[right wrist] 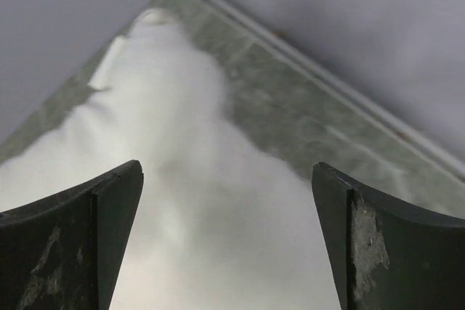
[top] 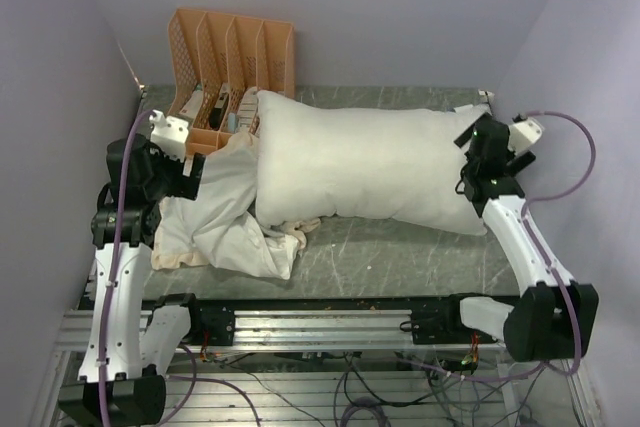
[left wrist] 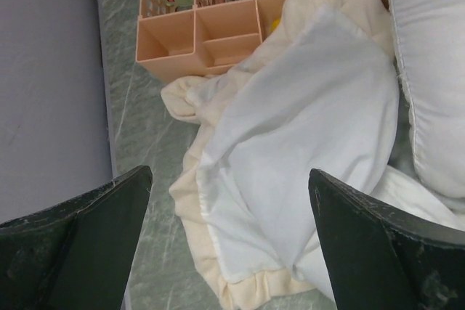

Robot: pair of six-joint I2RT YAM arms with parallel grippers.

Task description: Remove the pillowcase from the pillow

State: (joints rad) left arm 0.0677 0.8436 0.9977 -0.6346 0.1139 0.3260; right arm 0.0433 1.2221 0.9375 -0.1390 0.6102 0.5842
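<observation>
**Task status.** We judge the removal essentially complete. The pillow (top: 370, 162) lies bare across the middle of the counter (top: 400, 257), its long side parallel to the far edge and one end reaching toward the right edge. No cover shows anywhere on its visible surface.

The pillowcase (top: 225, 217) lies in a crumpled heap by the left edge of the counter, between the orange organiser (top: 235, 47) in the far left corner and the near edge. Only its cream side and frilled border show; no dark face is visible.

**Contact between the two.** The heap touches the left end of the pillow, and a fold of cream cloth shows just below the pillow's near left corner. We cannot tell whether that fold is pinned under the pillow or merely lies against it.

**Left end effector** (left wrist: 229, 179). The fingers stand wide apart above the pillowcase heap. Nothing is held between them.

**Right end effector** (right wrist: 227, 168). The fingers stand wide apart over the right end of the pillow, facing the far right corner of the counter. The pillow fabric below is blurred, but no cloth sits between the pads, so we read this end effector as empty.

**Remaining work.** In our judgement, at most one step is left: drawing the pillowcase clear of the pillow's near left corner so that the two lie apart. If the fold is free, nothing further is required.
</observation>
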